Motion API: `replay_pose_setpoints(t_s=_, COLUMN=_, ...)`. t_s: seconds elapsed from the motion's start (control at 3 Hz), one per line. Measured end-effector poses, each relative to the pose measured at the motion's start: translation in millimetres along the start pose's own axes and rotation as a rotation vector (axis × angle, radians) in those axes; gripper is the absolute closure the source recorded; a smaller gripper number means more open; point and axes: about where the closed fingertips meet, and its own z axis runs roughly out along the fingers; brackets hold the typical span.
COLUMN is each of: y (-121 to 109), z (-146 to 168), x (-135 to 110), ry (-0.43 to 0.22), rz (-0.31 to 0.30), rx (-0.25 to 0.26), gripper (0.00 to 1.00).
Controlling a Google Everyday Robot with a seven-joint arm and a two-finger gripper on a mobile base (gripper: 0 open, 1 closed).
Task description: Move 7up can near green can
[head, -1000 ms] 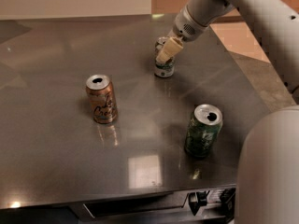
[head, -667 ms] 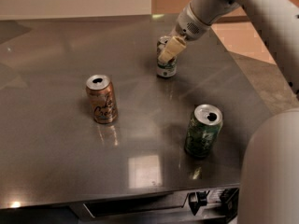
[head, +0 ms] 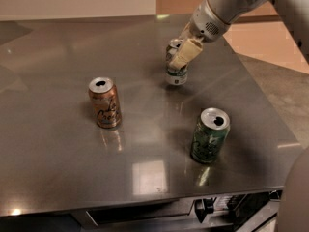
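Note:
The 7up can, white with green markings, stands upright toward the back right of the steel table. My gripper comes down from the upper right and its pale fingers wrap the can's upper half, hiding most of it. The can's base looks to be on or just above the table. The green can, dark green with pale script and a silver top, stands upright at the front right, well apart from the 7up can.
A copper-orange can stands upright left of centre. The table's front edge runs along the bottom with a dark shelf below. My arm crosses the upper right; part of my body fills the lower right corner.
The gripper and the 7up can have shifted slightly to the right and toward the front. The other two cans have not moved.

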Motion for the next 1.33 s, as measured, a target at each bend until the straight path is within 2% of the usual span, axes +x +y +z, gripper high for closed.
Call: replay_pose_setpoints(t_s=1.33, y=103, z=-50, x=44, ry=-0.080, rz=-0.157, rx=-0.128, gripper=1.00)
